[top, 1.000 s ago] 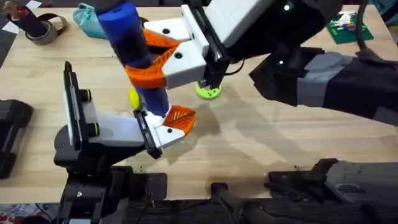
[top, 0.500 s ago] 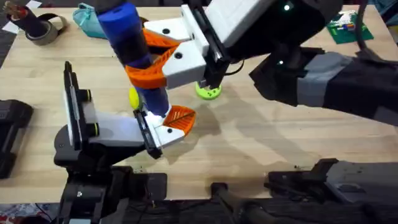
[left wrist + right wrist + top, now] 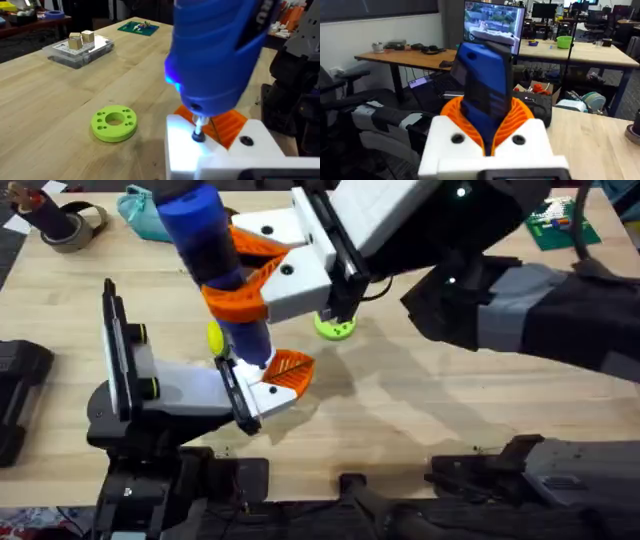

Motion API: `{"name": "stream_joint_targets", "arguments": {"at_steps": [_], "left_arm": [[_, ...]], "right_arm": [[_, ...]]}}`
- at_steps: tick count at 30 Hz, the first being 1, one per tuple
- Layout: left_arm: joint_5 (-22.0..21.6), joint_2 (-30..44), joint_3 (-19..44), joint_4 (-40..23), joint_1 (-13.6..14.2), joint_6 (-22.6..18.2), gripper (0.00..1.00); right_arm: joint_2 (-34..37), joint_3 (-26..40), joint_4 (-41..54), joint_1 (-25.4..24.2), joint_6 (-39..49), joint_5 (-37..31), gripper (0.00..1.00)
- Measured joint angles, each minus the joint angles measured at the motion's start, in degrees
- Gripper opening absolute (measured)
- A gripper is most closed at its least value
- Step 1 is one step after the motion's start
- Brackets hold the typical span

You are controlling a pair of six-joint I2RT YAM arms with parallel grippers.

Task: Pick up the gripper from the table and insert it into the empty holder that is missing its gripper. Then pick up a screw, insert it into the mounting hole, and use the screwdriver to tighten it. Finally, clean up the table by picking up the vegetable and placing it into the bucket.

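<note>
Across the last second nothing has moved: the screwdriver (image 3: 200, 230) stands where it stood, tilted, its bit down on the gripper (image 3: 285, 370). I read that as the driving step in progress or settling, not finished. I would not call the screw tight yet.

The right gripper (image 3: 232, 272) is clamped on the screwdriver's blue body, with 1 orange ribbed pad (image 3: 262, 246) on each side of it. The left gripper (image 3: 255, 395) appears to be the holder's own end, and I cannot tell whether it is open or closed.

The gripper sits seated at the black-plate end of the holder (image 3: 185, 390), orange leaf pointing away from it. In the left wrist view the bit (image 3: 198, 131) meets the white base block, and 1 other dark hole (image 3: 245, 141) lies just beside it.

Counts: 1 screwdriver, 1 holder, 1 seated gripper and 2 pads on the tool. There is also 1 green disc (image 3: 335, 327) beyond the holder, and 1 small yellow thing (image 3: 215, 337) half hidden behind the screwdriver. That last may be the vegetable, but I cannot tell.
</note>
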State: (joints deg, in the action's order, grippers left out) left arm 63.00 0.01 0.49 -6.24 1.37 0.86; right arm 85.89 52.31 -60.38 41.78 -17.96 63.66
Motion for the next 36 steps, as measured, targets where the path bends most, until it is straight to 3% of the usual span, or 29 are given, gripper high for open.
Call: {"name": "stream_joint_targets", "arguments": {"at_steps": [36], "left_arm": [[0.0, 0.0, 0.0, 0.0, 0.0, 0.0, 0.012]], "right_arm": [[0.0, -0.7, 0.2, 0.0, 0.0, -0.5, 0.048]]}}
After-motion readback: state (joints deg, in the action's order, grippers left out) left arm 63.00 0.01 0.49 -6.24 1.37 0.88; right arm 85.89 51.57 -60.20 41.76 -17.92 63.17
